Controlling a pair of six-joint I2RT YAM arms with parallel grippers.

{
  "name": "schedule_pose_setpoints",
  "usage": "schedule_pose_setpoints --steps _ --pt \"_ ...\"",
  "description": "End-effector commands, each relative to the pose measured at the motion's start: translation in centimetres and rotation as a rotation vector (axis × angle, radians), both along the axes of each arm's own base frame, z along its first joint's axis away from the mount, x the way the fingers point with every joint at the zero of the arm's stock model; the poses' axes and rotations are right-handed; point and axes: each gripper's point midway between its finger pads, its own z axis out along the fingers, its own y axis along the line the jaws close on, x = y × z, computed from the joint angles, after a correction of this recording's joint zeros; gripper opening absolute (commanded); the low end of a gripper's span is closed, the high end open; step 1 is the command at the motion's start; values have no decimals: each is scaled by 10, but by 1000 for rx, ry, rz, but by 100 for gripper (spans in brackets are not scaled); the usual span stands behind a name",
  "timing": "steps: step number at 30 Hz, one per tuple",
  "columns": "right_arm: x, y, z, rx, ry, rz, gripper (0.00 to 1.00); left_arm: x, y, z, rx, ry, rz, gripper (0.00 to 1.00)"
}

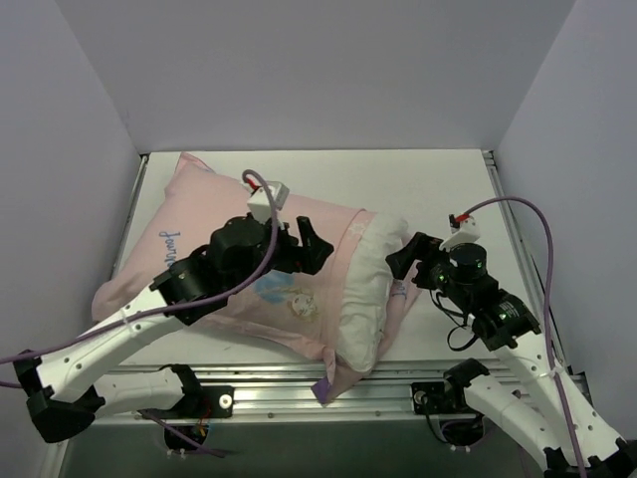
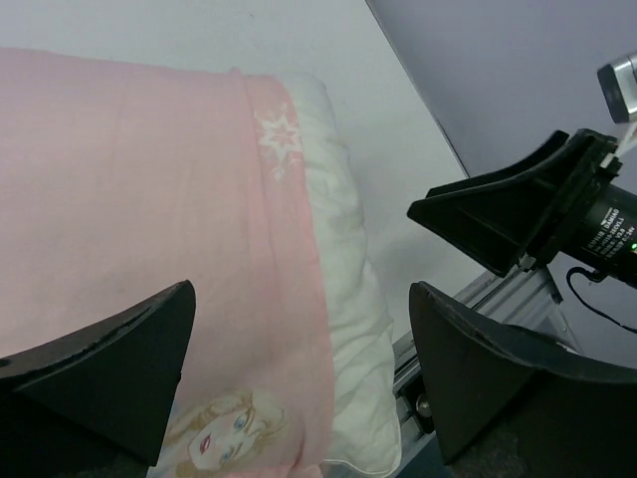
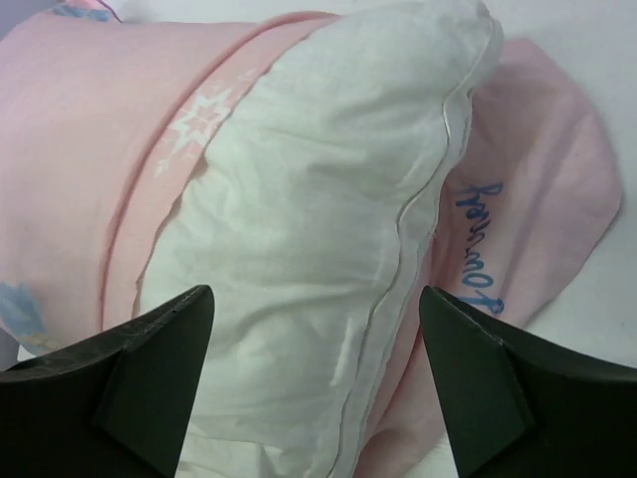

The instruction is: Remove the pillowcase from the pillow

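Note:
The pillowcase (image 1: 199, 249) is pale pink with a princess print and covers most of the pillow. The white pillow (image 1: 363, 289) sticks out of its open right end. My left gripper (image 1: 317, 246) is open above the pillowcase near its starred hem; its wrist view shows the pink pillowcase (image 2: 129, 199) and white pillow (image 2: 343, 279) between the spread jaws of the left gripper (image 2: 299, 368). My right gripper (image 1: 403, 261) is open just right of the exposed pillow end. In the right wrist view the right gripper (image 3: 314, 378) faces the pillow (image 3: 318, 219), with the pillowcase (image 3: 90, 129) behind it and its lower flap with blue script (image 3: 537, 199) spread underneath.
The white table (image 1: 398, 179) is boxed in by pale walls on three sides. An aluminium rail (image 1: 279, 378) runs along the near edge, and a purple corner of the pillowcase (image 1: 323, 390) hangs over it. The right gripper also shows in the left wrist view (image 2: 518, 214).

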Motion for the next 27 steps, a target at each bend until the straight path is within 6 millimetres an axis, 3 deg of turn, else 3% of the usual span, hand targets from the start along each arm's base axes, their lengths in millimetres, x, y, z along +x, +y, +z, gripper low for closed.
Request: schedule_pose_setpoints --steps 1,2,3,5,7,8,9,10,11,13,16,19,21,23,24,27 --pt "-4 4 5 -53 -14 82 80 -1 47 -5 -41 49 198 96" --pt "-2 11 2 -45 -5 111 80 1 68 -5 -44 38 280 96" --pt "0 22 5 -14 -17 156 82 -1 84 -32 16 92 345 97" --pt "1 34 -9 -2 19 201 82 4 121 -51 74 110 497 97" --pt "3 45 -13 17 25 234 83 4 144 -86 162 162 564 97" --pt "2 53 -21 13 39 257 83 13 160 -98 177 181 625 97" --pt "-1 57 -26 7 48 267 83 19 158 -107 169 198 605 97" --pt "-2 60 -30 -5 54 265 84 24 164 -129 194 231 612 97" --pt "-3 64 -34 -10 57 276 84 46 172 -135 154 236 660 97" --pt "-16 77 -44 -19 80 307 84 62 170 -153 143 265 632 97" --pt "-31 88 -55 -1 106 328 83 111 154 -161 146 208 621 97" --pt "-41 94 -55 18 105 335 82 145 122 -136 76 122 534 97" --pt "-40 89 -55 -6 100 305 82 169 98 -106 4 42 474 97" --pt "-42 87 -54 -39 100 307 82 177 80 -93 -33 12 409 97" --pt "-38 82 -53 -65 87 277 82 183 74 -75 -56 -35 389 97" --pt "-32 82 -40 -104 53 276 82 183 65 -62 -65 -98 324 97"
